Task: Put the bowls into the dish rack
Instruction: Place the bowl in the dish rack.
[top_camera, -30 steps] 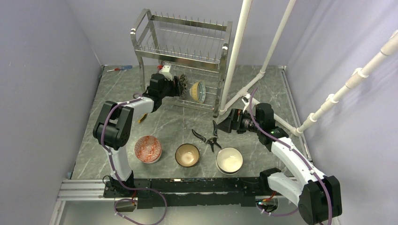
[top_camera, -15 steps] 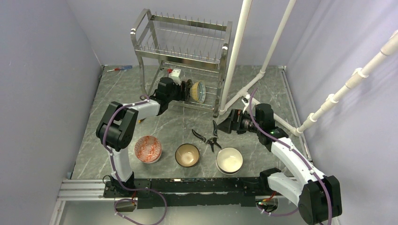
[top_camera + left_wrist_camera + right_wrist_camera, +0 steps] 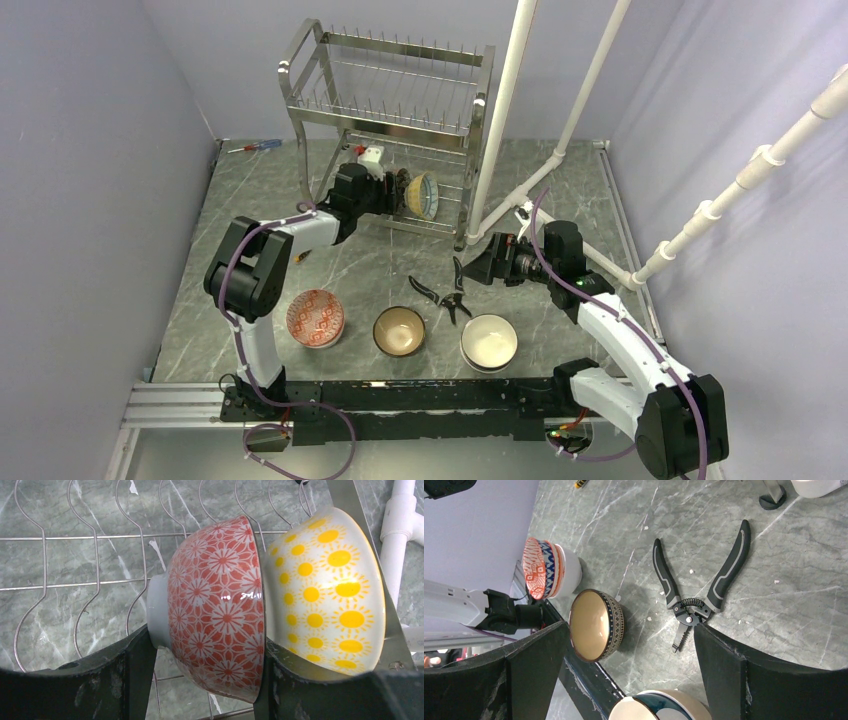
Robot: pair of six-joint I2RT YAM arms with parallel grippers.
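Note:
The steel dish rack (image 3: 318, 45) stands at the back of the table. My left gripper (image 3: 392, 190) reaches into its lower tier, shut on a red flower-patterned bowl (image 3: 220, 605): one finger is on the foot, the other on the rim. The bowl stands on edge over the rack wires (image 3: 75, 537), against a white bowl with yellow suns (image 3: 325, 590), which also shows in the top view (image 3: 424, 195). My right gripper (image 3: 478, 268) is open and empty above the table, also in its wrist view (image 3: 631, 680). A red-patterned bowl (image 3: 315, 317), a tan bowl (image 3: 399, 331) and a white-inside bowl (image 3: 489, 341) sit near the front.
Black pliers (image 3: 440, 292) lie open on the table just below my right gripper (image 3: 694, 605). White pipes (image 3: 500, 120) rise right of the rack. A screwdriver (image 3: 253, 146) lies at the back left. Walls close in on both sides.
My left gripper moved right, deeper into the rack's lower tier, carrying the red bowl up against the yellow-sun bowl; it has been still for the last half second. The right arm has not moved.

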